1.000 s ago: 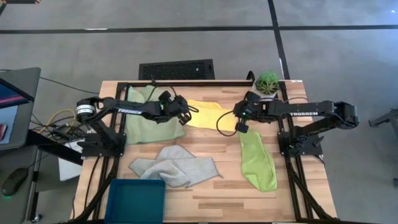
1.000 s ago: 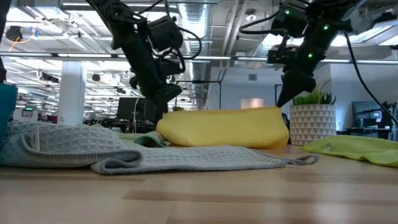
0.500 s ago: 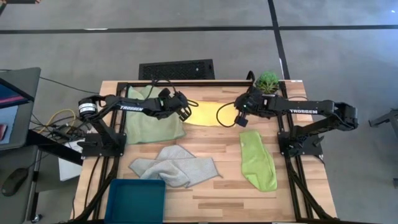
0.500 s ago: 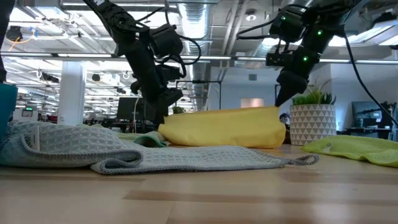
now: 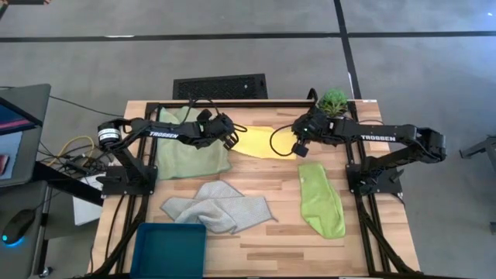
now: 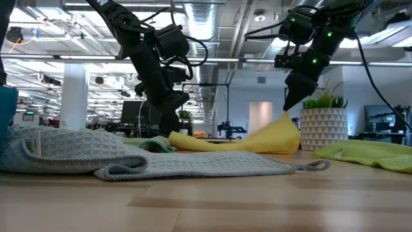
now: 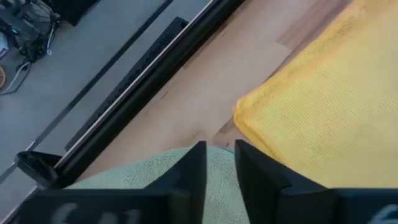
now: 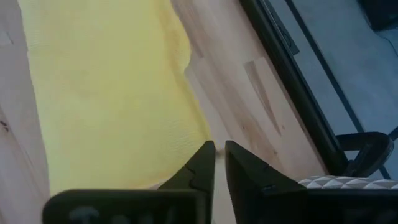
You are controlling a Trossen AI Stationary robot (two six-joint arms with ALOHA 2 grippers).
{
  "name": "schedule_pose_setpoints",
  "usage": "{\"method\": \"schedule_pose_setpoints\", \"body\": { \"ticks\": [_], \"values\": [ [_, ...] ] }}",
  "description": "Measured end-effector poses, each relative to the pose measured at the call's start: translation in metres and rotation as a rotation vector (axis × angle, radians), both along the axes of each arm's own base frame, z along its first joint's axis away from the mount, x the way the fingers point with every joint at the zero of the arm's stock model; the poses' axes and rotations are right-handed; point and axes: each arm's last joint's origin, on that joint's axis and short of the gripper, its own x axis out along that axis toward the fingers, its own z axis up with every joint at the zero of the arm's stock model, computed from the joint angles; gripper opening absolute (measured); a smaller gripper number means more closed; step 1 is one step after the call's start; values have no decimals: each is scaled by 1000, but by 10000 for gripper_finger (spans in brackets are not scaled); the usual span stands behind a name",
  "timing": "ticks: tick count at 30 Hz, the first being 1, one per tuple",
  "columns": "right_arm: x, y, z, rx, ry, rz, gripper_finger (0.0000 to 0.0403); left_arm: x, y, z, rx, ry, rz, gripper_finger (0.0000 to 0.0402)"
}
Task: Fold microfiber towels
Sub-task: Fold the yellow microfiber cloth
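The yellow towel (image 5: 260, 142) lies on the table's far middle between my two grippers. In the low view its middle (image 6: 238, 143) sags onto the table and its right end rises to a peak. My left gripper (image 7: 219, 152) stands open beside the towel's left corner (image 7: 242, 115), over the sage green towel (image 5: 190, 151). My right gripper (image 8: 219, 152) is open by a narrow gap at the towel's right edge (image 8: 199, 124). Nothing sits between either pair of fingers. My right gripper points down just above the yellow towel's raised right end (image 6: 288, 124). Whether its fingertips touch the cloth, I cannot tell. My left gripper touches nothing.
A grey-green towel (image 5: 221, 208) lies crumpled near the middle front and a lime green towel (image 5: 320, 198) lies lengthwise at the right. A teal bin (image 5: 169, 249) stands at the near left corner, and a potted plant (image 5: 333, 101) at the far right.
Both grippers carried the yellow towel a little toward the far edge, then opened and let go. The towel's top edge, held up level between them, has dropped. Its left end and middle sank to the table, while its right end still stands up.
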Motion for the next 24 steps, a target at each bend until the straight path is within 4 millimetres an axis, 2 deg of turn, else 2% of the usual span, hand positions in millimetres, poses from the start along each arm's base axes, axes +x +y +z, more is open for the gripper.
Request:
{"method": "schedule_pose_setpoints", "body": {
  "ticks": [7,12,16,19,24],
  "values": [
    [0,0,0,6,-24,-38,132,0,0,0,6,8,-16,154],
    [0,0,1,4,-23,-31,185,3,-5,-1,-41,40,-152,170],
    [1,2,0,23,-26,-5,206,9,-22,-2,-80,106,-394,171],
    [4,9,0,60,-18,92,211,14,-39,-2,-90,141,-554,171],
    [7,25,-3,105,32,315,209,16,-60,-4,-58,215,-668,171]
  ]
}}
